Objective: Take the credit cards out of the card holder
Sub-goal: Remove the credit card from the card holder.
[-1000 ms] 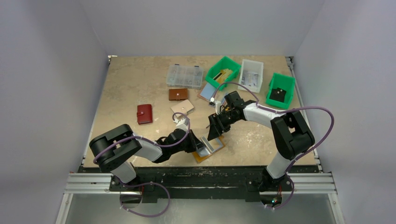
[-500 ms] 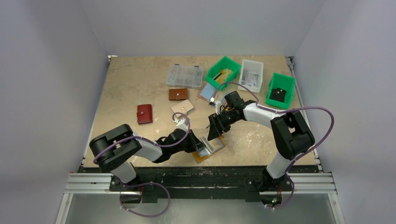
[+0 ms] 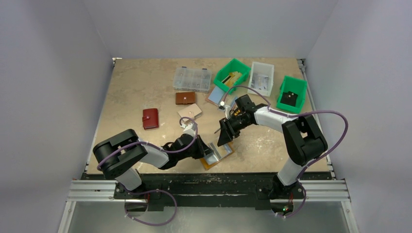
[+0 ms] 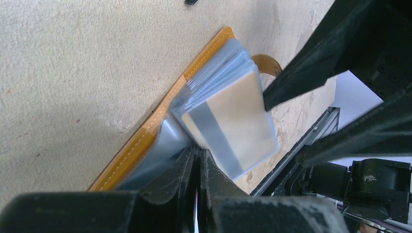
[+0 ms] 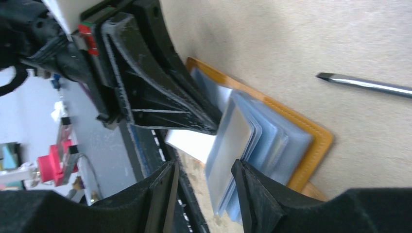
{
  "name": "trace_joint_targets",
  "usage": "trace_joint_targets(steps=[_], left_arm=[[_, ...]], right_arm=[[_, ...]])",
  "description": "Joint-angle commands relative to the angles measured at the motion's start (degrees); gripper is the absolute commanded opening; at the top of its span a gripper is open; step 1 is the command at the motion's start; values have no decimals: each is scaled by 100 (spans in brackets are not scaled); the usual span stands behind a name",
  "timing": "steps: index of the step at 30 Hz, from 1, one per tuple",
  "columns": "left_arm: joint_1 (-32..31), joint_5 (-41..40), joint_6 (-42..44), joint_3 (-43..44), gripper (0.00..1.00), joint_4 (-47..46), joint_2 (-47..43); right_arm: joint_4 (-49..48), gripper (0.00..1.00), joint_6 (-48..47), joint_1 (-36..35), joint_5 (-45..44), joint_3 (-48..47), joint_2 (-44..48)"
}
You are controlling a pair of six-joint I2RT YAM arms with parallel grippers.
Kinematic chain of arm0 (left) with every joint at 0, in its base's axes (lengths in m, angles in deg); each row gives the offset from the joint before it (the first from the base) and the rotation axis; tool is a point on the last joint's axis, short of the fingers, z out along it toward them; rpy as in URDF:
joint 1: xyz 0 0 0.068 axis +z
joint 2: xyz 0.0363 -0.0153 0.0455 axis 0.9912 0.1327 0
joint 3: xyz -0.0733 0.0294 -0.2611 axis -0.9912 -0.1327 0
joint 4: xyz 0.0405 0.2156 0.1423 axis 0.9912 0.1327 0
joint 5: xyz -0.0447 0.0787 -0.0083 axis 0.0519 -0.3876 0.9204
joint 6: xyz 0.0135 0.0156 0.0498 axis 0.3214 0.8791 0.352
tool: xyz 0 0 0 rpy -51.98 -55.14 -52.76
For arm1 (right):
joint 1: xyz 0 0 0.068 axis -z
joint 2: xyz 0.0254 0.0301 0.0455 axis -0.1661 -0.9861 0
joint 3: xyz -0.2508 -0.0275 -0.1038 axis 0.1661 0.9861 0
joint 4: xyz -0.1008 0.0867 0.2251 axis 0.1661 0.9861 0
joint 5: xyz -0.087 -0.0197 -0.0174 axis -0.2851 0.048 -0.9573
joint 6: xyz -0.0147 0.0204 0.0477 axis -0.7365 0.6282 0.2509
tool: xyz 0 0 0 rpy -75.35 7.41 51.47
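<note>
The left gripper has its jaws squeezed tight on the card holder, pinching one of its clear plastic pockets. The right gripper has its jaws partly apart with nothing in them. They hang just in front of the stack of sleeves, which stands up a little from the yellow cover.

One credit card shows in the top sleeve, pale with a grey stripe. It is not out yet. I cannot tell if its edge sticks out. The holder lies open on the bench, near the front edge, between the two arms.

I think the step now is to grab that card. To do it well, the right jaws should close on the card alone and not on the sleeve too, or the whole stack may lift. Then the pull should go straight along the sleeve, slow and flat. The left jaws need a firm hold so the holder does not slide. The sleeves look soft and slippery, so a careful pinch is best.
</note>
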Motion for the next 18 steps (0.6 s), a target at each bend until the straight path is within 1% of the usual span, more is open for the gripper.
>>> trace_joint_targets(steps=[1,6,9,14,18], left_arm=[[-1,40,-49,-31,5,72,57],[7,40,-89,-105,9,61,-85],[7,40,-125,-149,12,10,-219],[16,15,-234,-283,24,-159,-487],[16,-3,-328,-433,27,-323,-701]], right_arm=[[332,53,-119,-172,1000,-137,17],[372,49,-173,-244,1242,-153,-34],[350,49,-173,-301,1226,-140,-84],[308,49,-166,-409,1223,-146,-170],[277,49,-157,-462,1193,-155,-212]])
